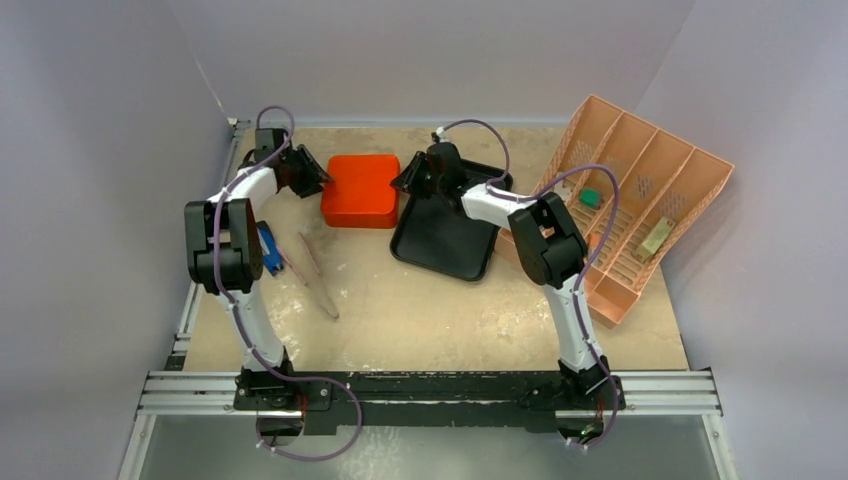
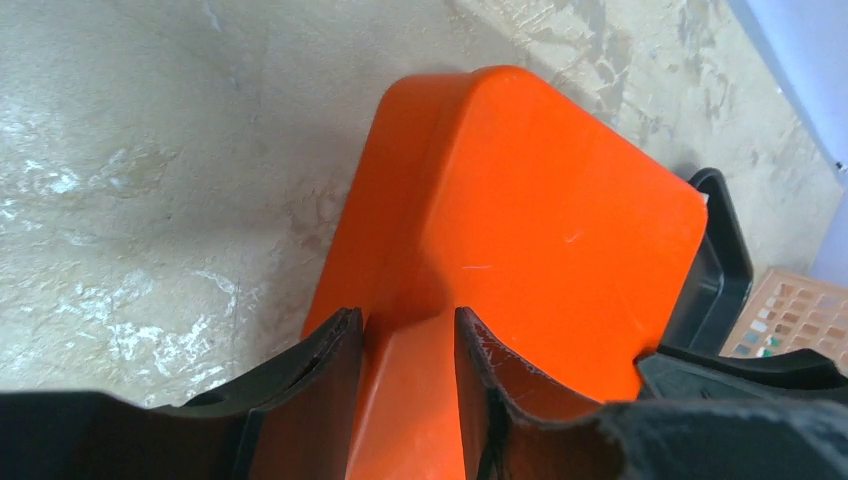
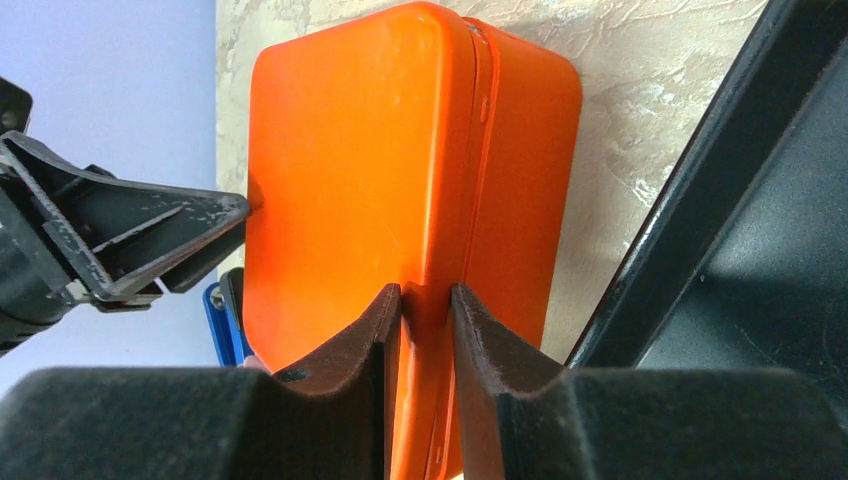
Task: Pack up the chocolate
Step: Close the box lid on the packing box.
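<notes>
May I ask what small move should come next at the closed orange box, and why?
Probably lift the right gripper slightly to start opening: its jaws pinch the seam edge of the closed orange plastic box, while the left gripper sits at the opposite end.

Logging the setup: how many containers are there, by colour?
orange box: 1
black tray: 1
peach rack: 1
Total: 3

Both arms reaching forward, left gripper (image 2: 405,320) jaws partly spread, right gripper (image 3: 425,292) jaws narrower, perhaps pinching
</notes>
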{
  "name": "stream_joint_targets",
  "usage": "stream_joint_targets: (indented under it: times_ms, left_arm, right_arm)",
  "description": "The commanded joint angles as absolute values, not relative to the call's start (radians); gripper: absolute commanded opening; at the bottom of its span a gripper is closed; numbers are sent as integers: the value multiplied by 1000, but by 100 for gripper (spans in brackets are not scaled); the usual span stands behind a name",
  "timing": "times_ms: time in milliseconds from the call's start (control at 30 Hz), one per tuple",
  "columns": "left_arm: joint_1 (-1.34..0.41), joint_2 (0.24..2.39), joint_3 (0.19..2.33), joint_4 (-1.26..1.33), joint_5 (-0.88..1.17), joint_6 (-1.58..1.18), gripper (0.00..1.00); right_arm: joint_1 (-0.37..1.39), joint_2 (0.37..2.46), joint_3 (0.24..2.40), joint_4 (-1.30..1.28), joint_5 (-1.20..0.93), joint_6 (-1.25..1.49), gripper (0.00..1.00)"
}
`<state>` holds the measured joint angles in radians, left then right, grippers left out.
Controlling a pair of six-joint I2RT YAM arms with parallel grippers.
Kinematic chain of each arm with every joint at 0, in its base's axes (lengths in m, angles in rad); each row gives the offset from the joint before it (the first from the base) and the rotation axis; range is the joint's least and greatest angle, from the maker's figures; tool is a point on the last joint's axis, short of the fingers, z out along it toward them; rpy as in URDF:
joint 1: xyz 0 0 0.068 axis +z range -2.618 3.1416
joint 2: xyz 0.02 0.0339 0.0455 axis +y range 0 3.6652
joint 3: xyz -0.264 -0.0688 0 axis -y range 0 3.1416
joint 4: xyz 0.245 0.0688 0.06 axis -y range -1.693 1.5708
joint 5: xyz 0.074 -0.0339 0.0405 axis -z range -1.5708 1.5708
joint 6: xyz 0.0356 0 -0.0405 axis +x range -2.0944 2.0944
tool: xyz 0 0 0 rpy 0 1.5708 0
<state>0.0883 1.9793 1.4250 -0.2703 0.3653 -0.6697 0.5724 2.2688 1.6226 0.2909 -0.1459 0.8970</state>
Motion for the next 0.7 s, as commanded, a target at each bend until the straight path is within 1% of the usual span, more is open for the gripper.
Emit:
stream_joint_targets:
  times_ms: [0, 33, 100, 167, 267, 333, 500, 600, 667]
  left_arm:
    - [44, 2012, 1430, -219, 393, -640, 35]
    - [34, 2022, 1439, -210, 400, -641, 30]
    - [16, 2039, 1460, -213, 380, -629, 22]
    - [10, 2053, 1471, -219, 358, -626, 18]
    - [8, 2062, 1463, -215, 351, -631, 12]
    - [8, 2060, 1459, -215, 344, -627, 12]
    - [-12, 2044, 1455, -162, 375, -627, 11]
    - [-34, 2038, 1439, -87, 456, -657, 11]
    - [-48, 2043, 1436, -105, 480, -663, 11]
  right_arm:
    - [606, 2319, 1585, 148, -161, 894, 28]
    - [606, 2322, 1584, 147, -162, 894, 29]
    - [606, 2320, 1572, 155, -165, 896, 35]
    - [605, 2315, 1571, 159, -168, 898, 42]
    - [599, 2302, 1585, 157, -166, 896, 57]
    - [588, 2301, 1599, 162, -174, 895, 61]
    - [581, 2348, 1681, 118, -221, 874, 63]
    - [583, 2379, 1698, 144, -255, 866, 60]
    - [583, 2398, 1695, 174, -311, 870, 56]
